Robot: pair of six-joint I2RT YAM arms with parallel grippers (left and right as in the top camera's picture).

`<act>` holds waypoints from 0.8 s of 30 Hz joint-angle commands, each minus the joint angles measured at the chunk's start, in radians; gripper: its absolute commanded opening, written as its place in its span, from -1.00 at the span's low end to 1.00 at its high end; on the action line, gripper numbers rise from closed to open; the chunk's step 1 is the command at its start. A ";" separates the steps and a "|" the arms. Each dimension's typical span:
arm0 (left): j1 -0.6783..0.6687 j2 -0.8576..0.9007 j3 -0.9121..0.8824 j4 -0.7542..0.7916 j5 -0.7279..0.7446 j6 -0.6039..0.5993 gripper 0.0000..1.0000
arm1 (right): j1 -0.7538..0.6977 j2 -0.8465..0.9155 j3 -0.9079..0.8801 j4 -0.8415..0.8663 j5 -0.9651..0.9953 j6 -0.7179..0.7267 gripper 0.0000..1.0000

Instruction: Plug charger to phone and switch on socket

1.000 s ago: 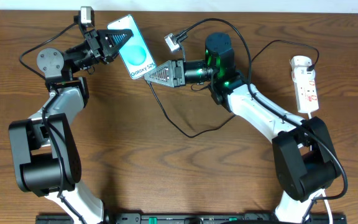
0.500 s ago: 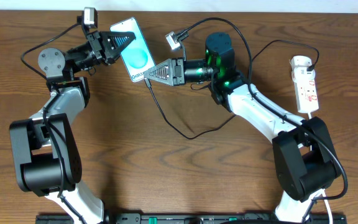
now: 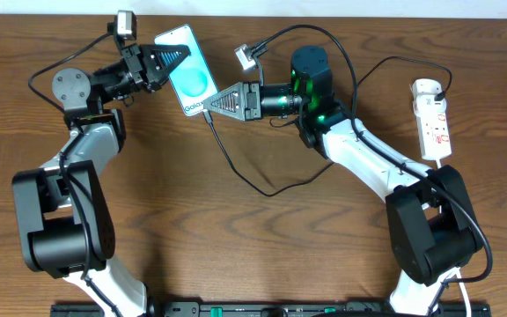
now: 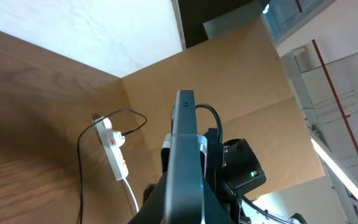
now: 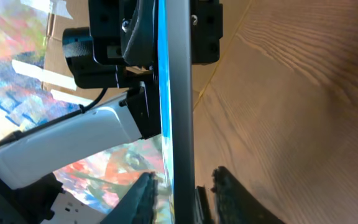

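Note:
The phone (image 3: 188, 72), turquoise screen up, is held above the table's far left by my left gripper (image 3: 171, 60), which is shut on its side. It shows edge-on in the left wrist view (image 4: 185, 137) and the right wrist view (image 5: 178, 74). My right gripper (image 3: 210, 106) is opening around the charger's connector tip, right at the phone's lower end with the white text. The charger's black cable (image 3: 240, 179) loops across the table toward the socket (image 3: 433, 119), a white power strip at the far right, also visible in the left wrist view (image 4: 115, 152).
The socket's thick white cord (image 3: 441, 164) runs down behind the right arm. The right arm's own thick black cables (image 3: 350, 62) arc above its wrist. A cardboard wall (image 4: 241, 81) stands beyond the table's right side.
My right gripper has moved up and left with the connector onto the phone's lower end, covering part of the white text. The phone tilted slightly. Almost nothing moved in the last half second.

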 commanded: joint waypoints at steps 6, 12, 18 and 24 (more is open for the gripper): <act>0.024 -0.002 0.012 0.009 0.022 0.010 -0.86 | -0.008 -0.003 0.015 0.003 0.004 -0.023 0.08; 0.024 -0.002 0.012 -0.035 0.032 0.044 -0.85 | -0.011 -0.003 0.015 0.003 0.004 -0.032 0.57; 0.024 -0.002 0.012 -0.234 0.037 0.211 -0.86 | -0.035 -0.003 0.015 0.002 0.004 -0.060 0.98; 0.024 -0.002 0.012 -0.359 0.037 0.333 -0.86 | -0.077 -0.003 0.015 -0.003 0.004 -0.071 0.98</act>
